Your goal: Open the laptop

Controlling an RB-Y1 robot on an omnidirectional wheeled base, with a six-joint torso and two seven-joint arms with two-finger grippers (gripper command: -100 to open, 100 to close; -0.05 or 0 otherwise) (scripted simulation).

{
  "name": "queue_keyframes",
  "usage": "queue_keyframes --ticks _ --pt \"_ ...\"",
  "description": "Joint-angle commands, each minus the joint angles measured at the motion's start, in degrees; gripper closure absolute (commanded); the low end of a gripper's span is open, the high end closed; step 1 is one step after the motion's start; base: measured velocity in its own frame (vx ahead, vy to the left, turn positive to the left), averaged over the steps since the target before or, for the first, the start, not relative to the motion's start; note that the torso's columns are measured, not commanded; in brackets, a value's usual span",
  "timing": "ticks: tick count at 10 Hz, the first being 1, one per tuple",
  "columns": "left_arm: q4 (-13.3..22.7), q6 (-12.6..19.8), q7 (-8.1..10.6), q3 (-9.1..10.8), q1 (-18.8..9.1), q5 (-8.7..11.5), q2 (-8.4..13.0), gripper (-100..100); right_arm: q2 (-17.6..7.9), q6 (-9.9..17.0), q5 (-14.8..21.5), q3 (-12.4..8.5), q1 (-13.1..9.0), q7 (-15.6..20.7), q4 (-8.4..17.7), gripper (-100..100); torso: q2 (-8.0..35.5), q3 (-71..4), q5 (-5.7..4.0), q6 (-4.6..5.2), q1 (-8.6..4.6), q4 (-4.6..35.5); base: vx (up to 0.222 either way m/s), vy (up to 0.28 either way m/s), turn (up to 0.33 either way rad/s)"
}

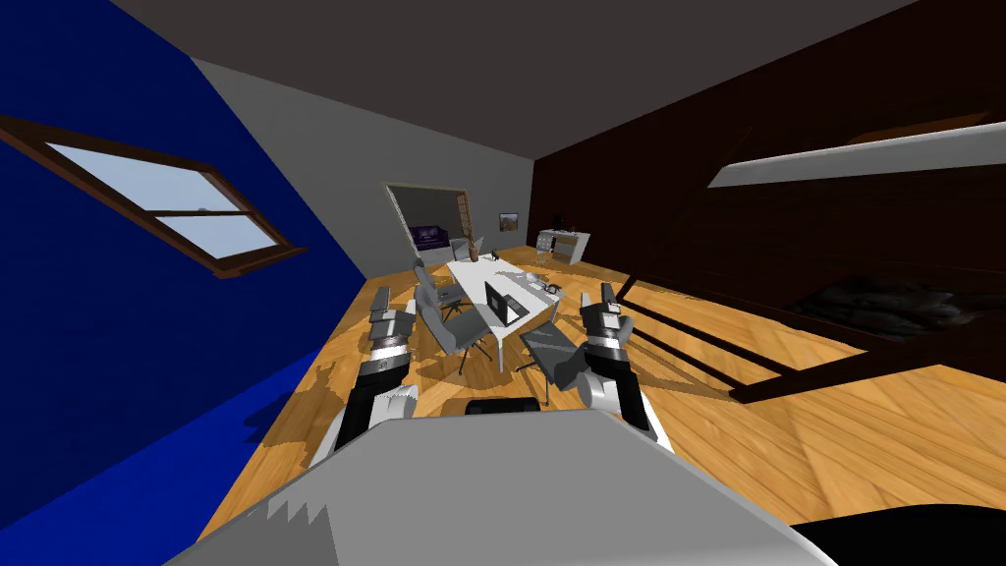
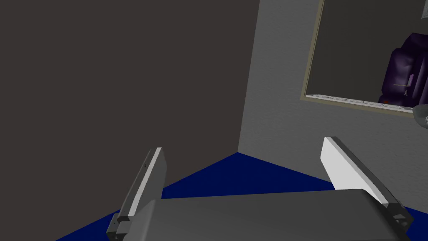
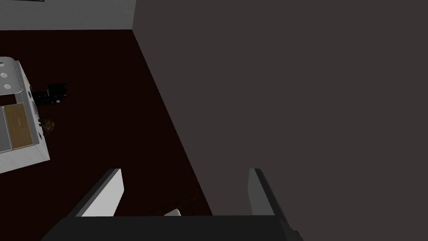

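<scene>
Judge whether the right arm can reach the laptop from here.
Probably not: the laptop sits on the white table well beyond the right end effector, and a grey chair stands between them. Driving closer looks necessary first.

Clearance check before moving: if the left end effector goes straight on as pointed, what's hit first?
Free nearby. The left end effector, open, aims at the room corner where ceiling, grey wall and blue wall meet. Depth is unclear; probably the ceiling first.
</scene>
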Motion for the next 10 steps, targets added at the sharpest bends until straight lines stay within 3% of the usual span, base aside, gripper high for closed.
queue_keyframes --ticks 1,9,10 --pt "0.00 0.00 0.00 0.00 0.00 0.00 0.00 0 0.00 0.00 0.00 0.00 0.00 0.00 0.00 0 2.32 -4.67 0.00 0.00 0.00 2.35 0.000 0.000 0.000" --pt "-0.02 -0.01 0.00 0.00 0.00 0.00 0.00 0 0.00 -0.01 0.00 0.00 0.00 0.00 -0.02 0 35.39 -70.73 0.00 0.00 0.00 35.37 0.000 0.000 0.000" --pt "-0.02 -0.01 0.00 0.00 0.00 0.00 0.00 0 -1.66 -0.14 1.08 0.10 -0.55 1.11 0.15 -100 39.62 -79.19 0.00 0.00 0.00 39.60 0.013 0.021 0.051"
